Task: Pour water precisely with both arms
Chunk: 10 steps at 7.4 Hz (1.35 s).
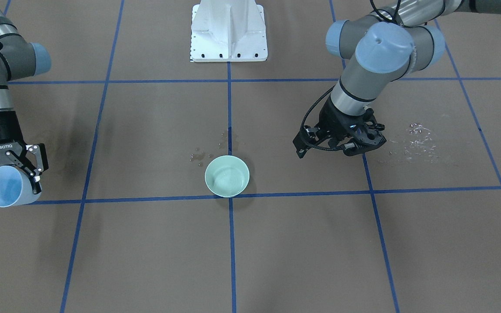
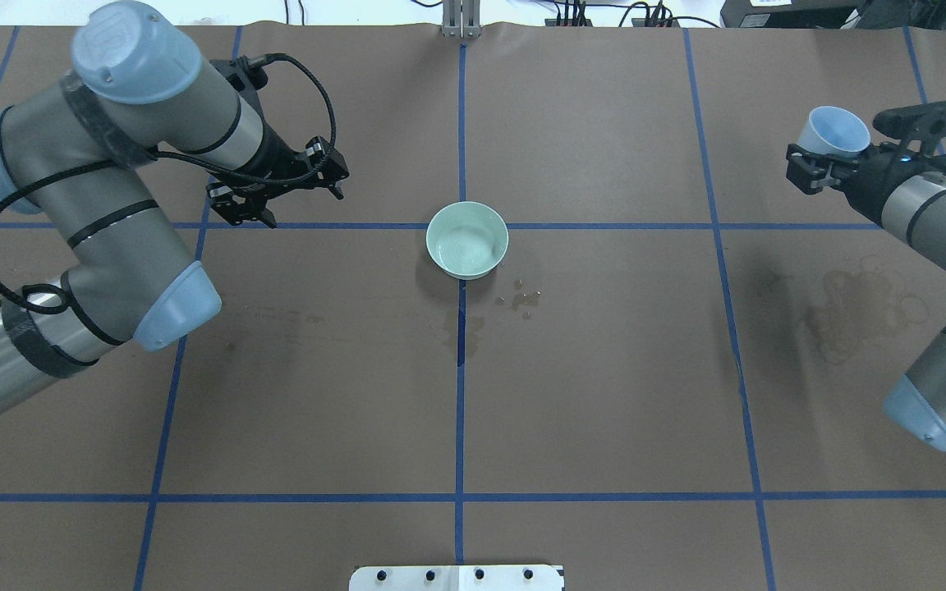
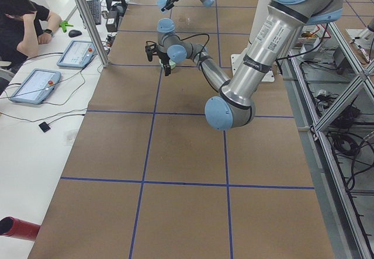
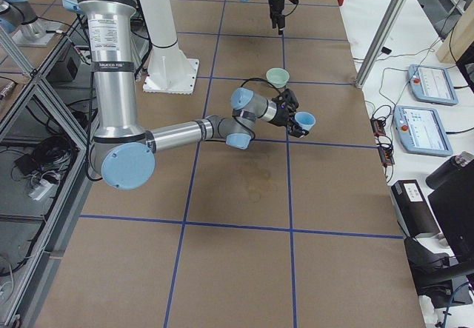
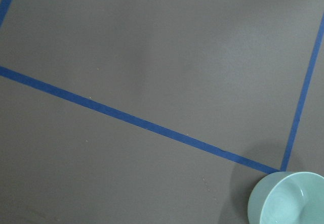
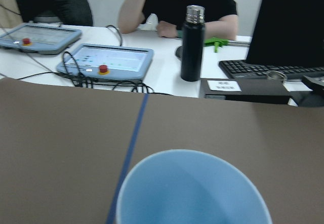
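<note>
Two grippers: we log right gripper (image 1: pixel 8 179) clamped on pale-blue plastic cup (image 1: pixel 6 190). Left gripper (image 1: pixel 362 144), jaws seemingly apart, near mint-green round bowl (image 1: pixel 227 176).

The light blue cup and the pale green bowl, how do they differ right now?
The light blue plastic cup is gripped by the right gripper, tipped towards its side; the pale green round bowl stands upright on the table, untouched. The cup is over the table's right half; the bowl sits mid-table on the blue tape lines. Both are round and open-topped.
</note>
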Each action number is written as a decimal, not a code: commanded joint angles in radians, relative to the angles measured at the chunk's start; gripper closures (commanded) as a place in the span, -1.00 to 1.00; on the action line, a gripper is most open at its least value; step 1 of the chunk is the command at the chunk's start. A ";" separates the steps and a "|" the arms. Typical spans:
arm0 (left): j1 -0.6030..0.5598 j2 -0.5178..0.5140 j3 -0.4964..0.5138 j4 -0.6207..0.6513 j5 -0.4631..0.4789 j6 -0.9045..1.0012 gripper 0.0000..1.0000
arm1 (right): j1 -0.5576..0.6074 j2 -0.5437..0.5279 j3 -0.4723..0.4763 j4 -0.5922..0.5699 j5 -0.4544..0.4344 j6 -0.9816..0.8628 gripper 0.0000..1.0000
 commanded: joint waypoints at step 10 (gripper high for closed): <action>-0.175 0.239 -0.105 0.001 -0.087 0.374 -1.00 | -0.221 0.413 0.099 -0.766 0.388 -0.194 1.00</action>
